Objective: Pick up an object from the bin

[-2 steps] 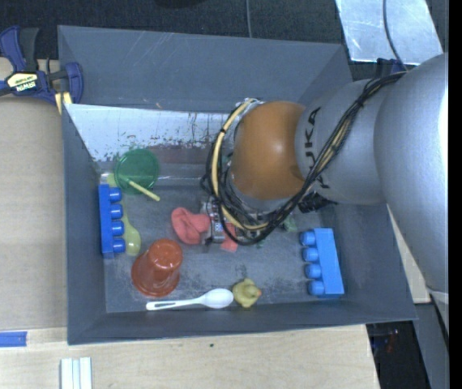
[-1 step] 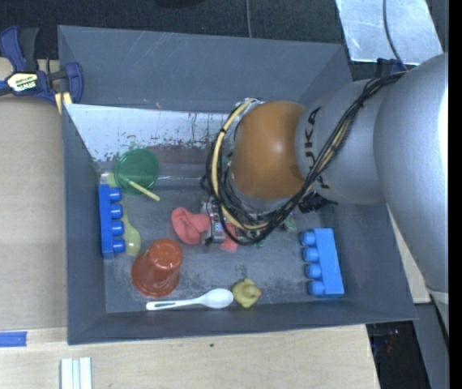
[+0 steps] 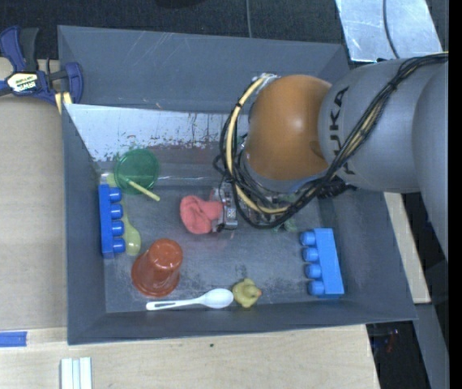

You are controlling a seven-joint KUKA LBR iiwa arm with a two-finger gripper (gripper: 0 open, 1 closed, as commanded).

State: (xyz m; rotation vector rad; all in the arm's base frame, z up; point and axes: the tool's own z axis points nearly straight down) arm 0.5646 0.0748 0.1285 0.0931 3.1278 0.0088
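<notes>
Tool (image 3: 228,209) sits just beside the right edge of a pink crumpled lump (image 3: 198,215); its opening cannot be determined. Red cup (image 3: 158,266) lies below-left of the lump.

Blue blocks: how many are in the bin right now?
2. One blue block lies at the far left, the other at the right, below the arm. The arm may hide more.

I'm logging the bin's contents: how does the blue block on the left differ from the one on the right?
The left blue block is long and thin; the right blue block is shorter and broader. The left one lies along the bin's left wall, near a green lid; the right one lies apart on the floor's right side. Both are bright blue, studded, lying lengthwise up the view.
</notes>
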